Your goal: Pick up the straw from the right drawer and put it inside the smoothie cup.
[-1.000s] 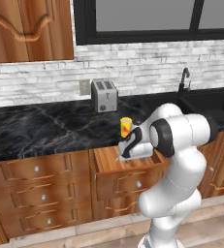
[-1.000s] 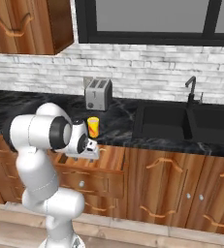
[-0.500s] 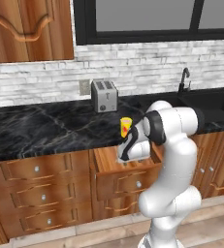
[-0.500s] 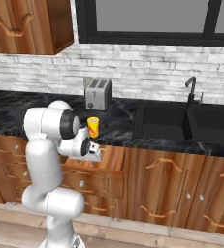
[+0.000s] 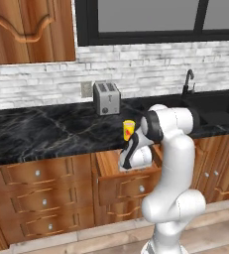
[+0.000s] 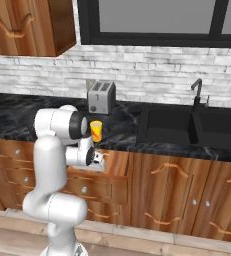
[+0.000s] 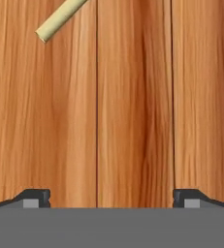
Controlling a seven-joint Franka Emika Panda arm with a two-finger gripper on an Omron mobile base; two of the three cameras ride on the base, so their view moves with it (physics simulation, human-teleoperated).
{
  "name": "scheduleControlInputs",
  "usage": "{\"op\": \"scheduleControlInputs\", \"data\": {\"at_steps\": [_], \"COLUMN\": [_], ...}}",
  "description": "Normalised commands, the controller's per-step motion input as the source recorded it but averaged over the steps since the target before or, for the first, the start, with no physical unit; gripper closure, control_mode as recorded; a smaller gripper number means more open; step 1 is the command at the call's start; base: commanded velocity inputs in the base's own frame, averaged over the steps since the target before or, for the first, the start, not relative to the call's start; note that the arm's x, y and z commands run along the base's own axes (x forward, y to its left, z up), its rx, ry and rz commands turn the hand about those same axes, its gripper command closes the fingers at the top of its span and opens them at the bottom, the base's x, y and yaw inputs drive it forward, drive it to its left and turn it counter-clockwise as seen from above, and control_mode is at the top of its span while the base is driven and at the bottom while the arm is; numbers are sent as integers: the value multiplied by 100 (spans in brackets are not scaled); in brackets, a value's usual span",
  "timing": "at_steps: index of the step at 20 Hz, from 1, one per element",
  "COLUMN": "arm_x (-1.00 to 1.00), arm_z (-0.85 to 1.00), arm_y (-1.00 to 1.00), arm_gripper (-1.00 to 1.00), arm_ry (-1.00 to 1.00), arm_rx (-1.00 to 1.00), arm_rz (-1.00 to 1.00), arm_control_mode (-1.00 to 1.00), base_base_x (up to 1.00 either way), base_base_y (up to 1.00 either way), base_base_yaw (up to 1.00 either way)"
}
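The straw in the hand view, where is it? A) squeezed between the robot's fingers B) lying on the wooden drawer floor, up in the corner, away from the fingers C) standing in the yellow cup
B: one end of the straw lies on the plank floor of the drawer at the top left, well clear of the open gripper.
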Motion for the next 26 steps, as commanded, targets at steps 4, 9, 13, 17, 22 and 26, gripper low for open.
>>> {"op": "scheduleControlInputs", "data": {"at_steps": [4,9,13,17,22,26], "arm_x": [-47,-95,-100,-96,-26,13], "arm_z": [-19,-7,0,8,52,76], "arm_y": [-1,-13,-23,-22,-2,0], "arm_gripper": [-100,-100,-100,-100,-100,-100], "arm_ry": [15,12,0,0,-4,-14], "arm_rx": [0,0,1,2,5,9], "arm_rz": [0,0,0,0,0,0], "arm_control_mode": [-100,-100,-100,-100,-100,-100], "base_base_x": [0,0,0,0,0,0], "base_base_y": [0,0,0,0,0,0], "base_base_yaw": [0,0,0,0,0,0]}}
